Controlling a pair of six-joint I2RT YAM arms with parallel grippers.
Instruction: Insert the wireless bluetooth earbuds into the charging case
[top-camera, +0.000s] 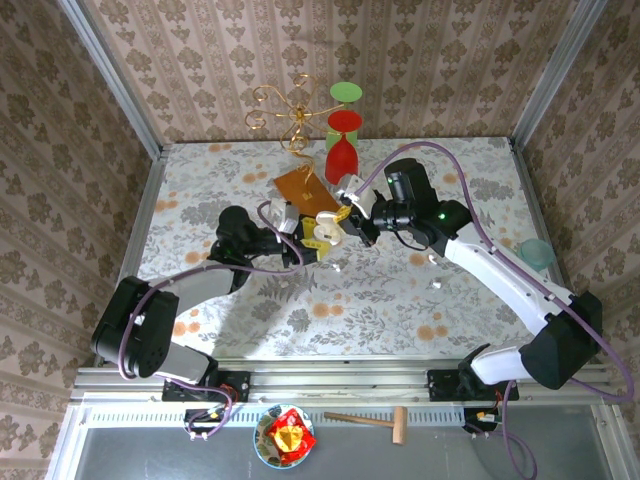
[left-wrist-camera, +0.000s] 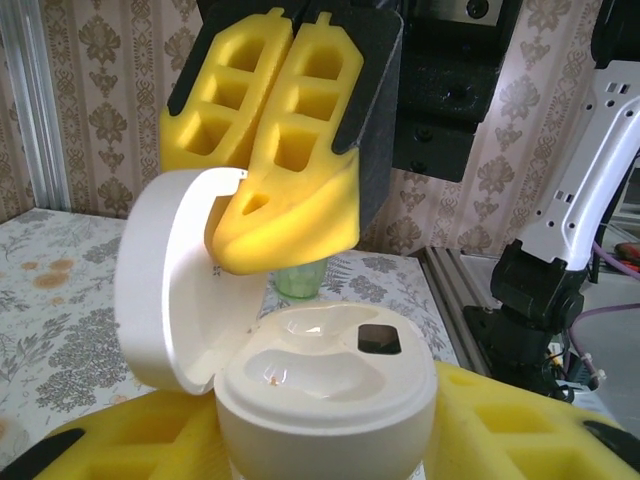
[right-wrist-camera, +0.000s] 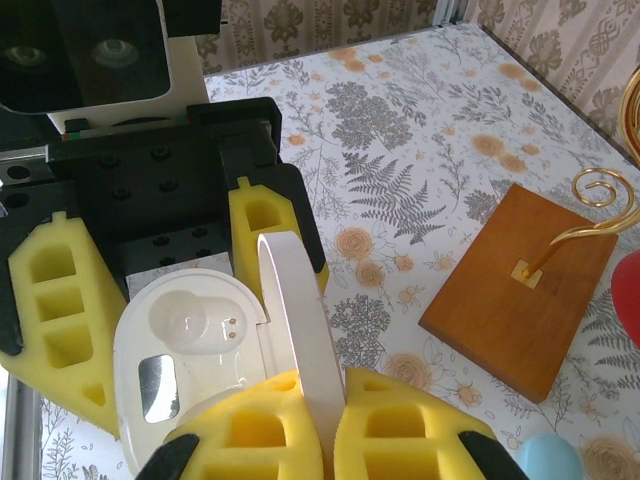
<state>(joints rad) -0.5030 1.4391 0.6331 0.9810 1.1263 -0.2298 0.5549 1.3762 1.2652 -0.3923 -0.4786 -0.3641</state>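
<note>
The white charging case (left-wrist-camera: 320, 390) is held above the table's middle, its lid (left-wrist-camera: 170, 280) swung open. My left gripper (left-wrist-camera: 330, 440) is closing on the case body, with a yellow foam finger on each side. In the right wrist view my right gripper (right-wrist-camera: 335, 420) pinches the lid (right-wrist-camera: 300, 320) edge-on and holds it upright over the case (right-wrist-camera: 190, 340). Both pockets in the case are empty. From above, the left gripper (top-camera: 305, 240) and right gripper (top-camera: 345, 225) meet at the case (top-camera: 325, 228). Two tiny pale earbuds (top-camera: 437, 284) lie on the table to the right.
A wooden base (right-wrist-camera: 520, 300) with a gold wire stand (top-camera: 290, 110) sits just behind the grippers. A red goblet (top-camera: 342, 150) and a green cup (top-camera: 346, 93) stand further back. A light blue object (top-camera: 537, 250) rests at the right edge. A bowl (top-camera: 284, 436) and a hammer (top-camera: 370, 418) lie below the table front.
</note>
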